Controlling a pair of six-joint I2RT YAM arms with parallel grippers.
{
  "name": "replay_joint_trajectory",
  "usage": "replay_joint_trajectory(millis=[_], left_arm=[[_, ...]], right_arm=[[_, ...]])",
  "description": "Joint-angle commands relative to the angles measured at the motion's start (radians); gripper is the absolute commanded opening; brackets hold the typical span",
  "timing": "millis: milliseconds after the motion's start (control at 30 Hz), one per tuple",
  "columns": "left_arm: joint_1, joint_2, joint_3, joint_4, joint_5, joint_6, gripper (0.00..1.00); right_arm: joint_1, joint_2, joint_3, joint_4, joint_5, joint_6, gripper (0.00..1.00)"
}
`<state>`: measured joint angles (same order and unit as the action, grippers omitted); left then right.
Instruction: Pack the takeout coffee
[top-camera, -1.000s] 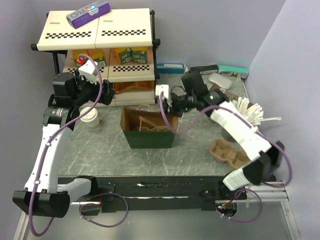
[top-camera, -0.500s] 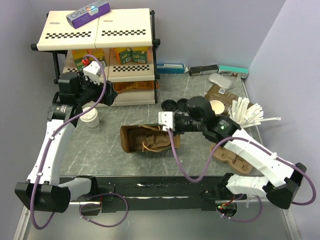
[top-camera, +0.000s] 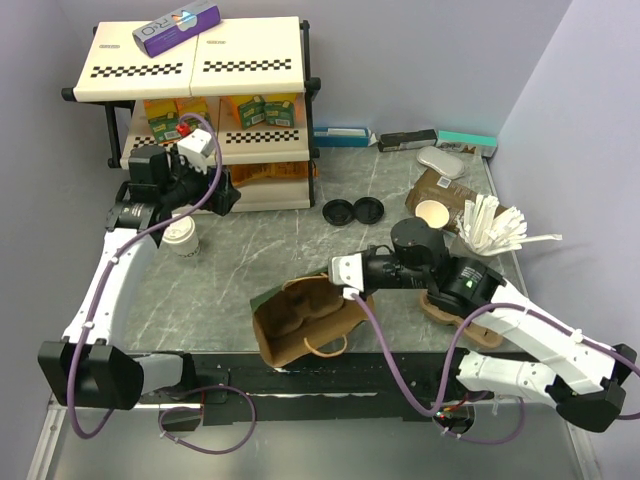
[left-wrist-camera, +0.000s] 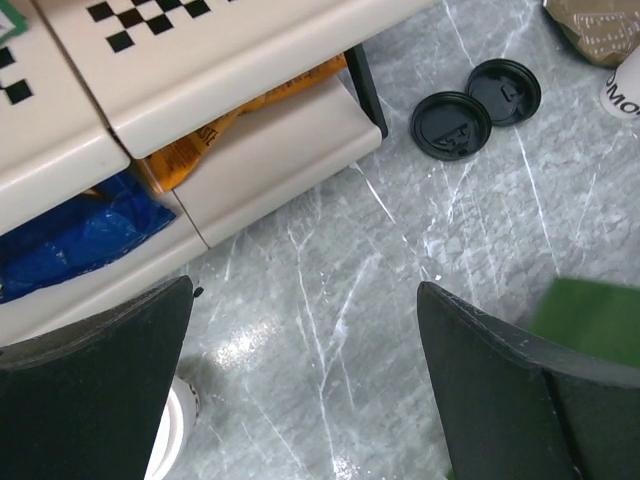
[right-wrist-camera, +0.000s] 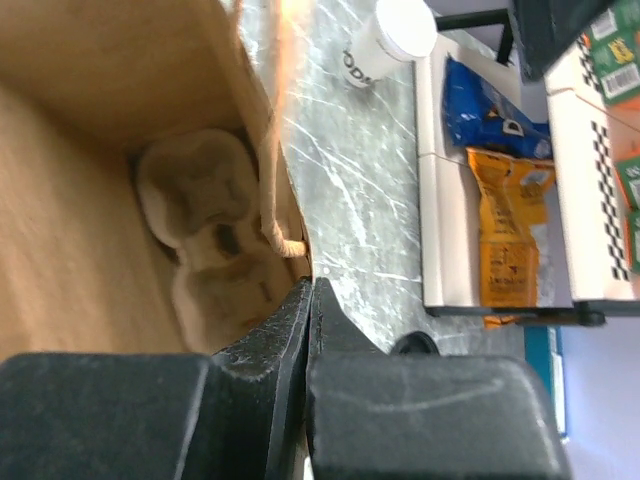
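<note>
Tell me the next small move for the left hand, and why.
Probably lower the open left hand onto the white cup standing just beside it and close. The cup is outside the paper bag, which lies tipped with its pulp tray inside, its rim pinched by the shut right hand.

L arm raised at far left, elbow bent, wrist angled down; left gripper (left-wrist-camera: 305, 300) has jaws spread wide. R arm stretched low toward centre, forearm approx. level; right gripper (right-wrist-camera: 310, 300) has jaws pressed tight together.
</note>
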<state>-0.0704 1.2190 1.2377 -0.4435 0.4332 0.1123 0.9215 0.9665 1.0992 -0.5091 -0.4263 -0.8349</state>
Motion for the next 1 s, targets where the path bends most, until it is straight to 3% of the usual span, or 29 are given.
replay_joint_trajectory(millis=[0, 133, 267, 400, 567, 733, 967], left_arm=[[0.017, 0.01, -0.004, 0.043, 0.03, 0.035, 0.99], [0.04, 0.007, 0.024, -0.058, -0.007, 0.159, 0.99], [0.115, 0.057, 0.144, -0.321, -0.047, 0.292, 1.0], [0.167, 0.12, 0.203, -0.473, -0.14, 0.325, 0.99], [0.239, 0.269, 0.313, -0.659, -0.108, 0.409, 0.99], [0.253, 0.364, 0.329, -0.657, -0.137, 0.494, 0.99], [0.254, 0.52, 0.479, -0.659, -0.209, 0.443, 0.99]], right_arm=[[0.036, -0.023, -0.015, 0.014, 0.03, 0.026, 0.0], [0.04, -0.028, -0.015, 0.014, 0.053, 0.06, 0.0], [0.034, -0.012, -0.006, -0.006, 0.076, 0.103, 0.0], [-0.018, 0.011, 0.014, -0.02, 0.08, 0.149, 0.0], [-0.102, 0.069, 0.083, -0.071, 0.029, 0.187, 0.0], [-0.176, 0.109, 0.132, -0.112, -0.012, 0.203, 0.0], [-0.194, 0.112, 0.14, -0.138, 0.009, 0.198, 0.0]])
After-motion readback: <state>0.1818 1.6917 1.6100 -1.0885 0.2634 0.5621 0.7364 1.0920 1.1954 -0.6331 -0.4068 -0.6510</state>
